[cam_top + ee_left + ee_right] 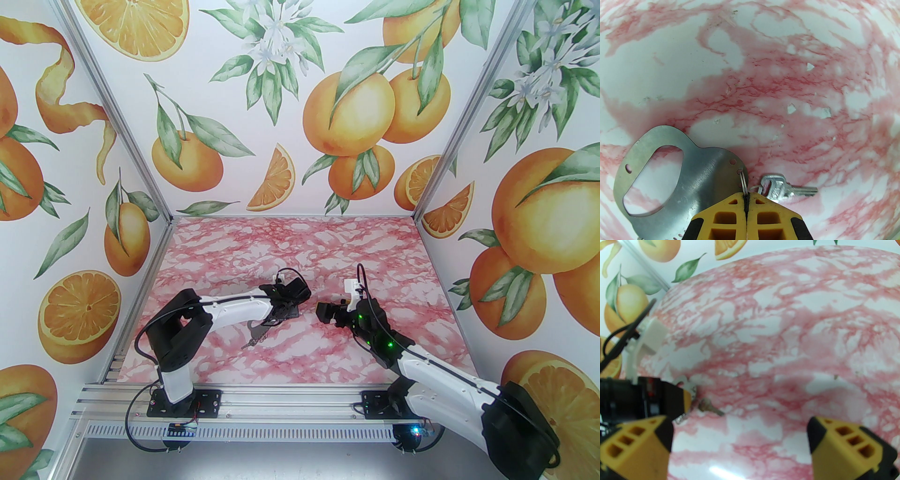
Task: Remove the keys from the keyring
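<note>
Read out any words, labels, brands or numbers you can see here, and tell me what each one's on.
None can be read.
The key has marks stamped on its head, too blurred to read.
The keyring shows no lettering I can make out; the orange-print walls carry pictures only.

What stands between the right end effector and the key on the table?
Nothing visible does. Bare table lies between the open right end effector and the key. The left end effector, shut on the small ring, sits close beside the key's head.
</note>
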{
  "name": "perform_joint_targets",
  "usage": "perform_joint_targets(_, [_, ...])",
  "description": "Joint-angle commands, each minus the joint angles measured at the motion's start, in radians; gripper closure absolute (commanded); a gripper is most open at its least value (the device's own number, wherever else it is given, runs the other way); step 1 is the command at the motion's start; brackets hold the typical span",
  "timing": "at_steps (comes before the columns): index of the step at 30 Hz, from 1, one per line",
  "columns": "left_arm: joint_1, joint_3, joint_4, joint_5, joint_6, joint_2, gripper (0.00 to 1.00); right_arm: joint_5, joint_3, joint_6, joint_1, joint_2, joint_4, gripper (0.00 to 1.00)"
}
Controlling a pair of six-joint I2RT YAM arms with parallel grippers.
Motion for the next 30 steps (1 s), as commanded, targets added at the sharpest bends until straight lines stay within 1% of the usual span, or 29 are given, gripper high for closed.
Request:
perform_joint_targets(1, [-0.014, -0.001, -0.034, -0.045, 0.020, -0.083, 1.00, -0.034, -0.013, -0.017, 0.008, -0.016, 0.038, 0.00])
perform_joint_targets(10, [-0.028, -0.021, -0.067, -0.056, 0.080, -0.197, 1.00, -0.116, -0.021, -0.023, 0.009, -0.054, 0.071, 0.00])
perform_joint_targets(11, [-0.029, -0.028, -0.079, -0.058, 0.108, -0.246, 1.00, -0.135, -0.018, -0.021, 0.009, -0.066, 0.072, 0.00])
perform_joint_targets(12, [-0.028, -0.044, -0.085, -0.054, 0.151, -0.334, 1.00, -0.182, -0.002, -0.049, 0.010, -0.084, 0.063, 0.00])
perform_joint_targets(13, [-0.028, -0.051, -0.089, -0.052, 0.162, -0.373, 1.00, -0.158, 0.025, -0.081, 0.032, -0.103, 0.020, 0.00])
perform_joint_targets(14, [-0.030, -0.058, -0.086, -0.048, 0.175, -0.405, 1.00, -0.163, 0.030, -0.095, 0.041, -0.108, 0.023, 0.00])
perform_joint_targets(21, [-0.026, -0.039, -0.108, -0.023, 0.242, -0.556, 1.00, -0.134, 0.057, -0.219, 0.115, -0.080, 0.115, 0.06])
perform_joint_targets(25, [-0.023, 0.011, -0.114, 0.004, 0.263, -0.590, 1.00, -0.064, 0.089, -0.309, 0.174, -0.061, 0.127, 0.11])
perform_joint_targets(26, [-0.022, 0.025, -0.113, 0.014, 0.269, -0.593, 1.00, -0.039, 0.093, -0.332, 0.194, -0.065, 0.131, 0.13])
perform_joint_targets(30, [-0.019, 0.076, -0.113, 0.043, 0.282, -0.579, 1.00, 0.016, 0.096, -0.404, 0.262, -0.102, 0.150, 0.16])
